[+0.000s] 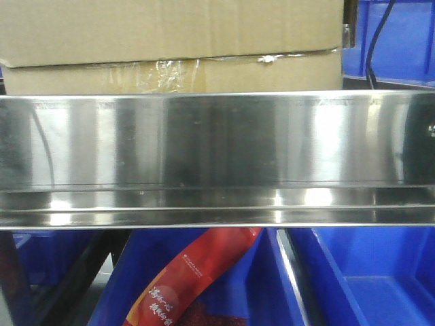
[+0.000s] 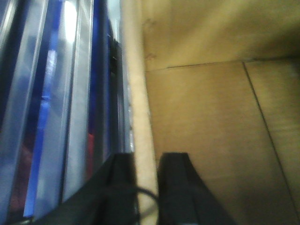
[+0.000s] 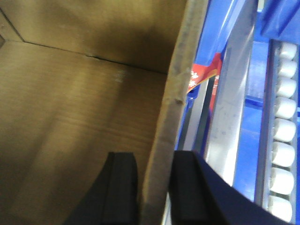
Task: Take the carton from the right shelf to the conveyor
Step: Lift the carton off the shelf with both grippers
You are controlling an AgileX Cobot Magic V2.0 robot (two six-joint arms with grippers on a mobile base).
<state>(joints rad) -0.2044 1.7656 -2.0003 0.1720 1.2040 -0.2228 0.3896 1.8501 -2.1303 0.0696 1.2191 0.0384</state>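
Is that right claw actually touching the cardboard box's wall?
Touching. The right wrist view shows the right claw straddling the carton wall, both fingers flush against it with no gap.

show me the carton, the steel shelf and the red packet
carton (image 1: 170,30): front view, upper brown face
steel shelf (image 1: 217,136): front view, reflective front lip
red packet (image 1: 197,272): front view, middle of its printed side
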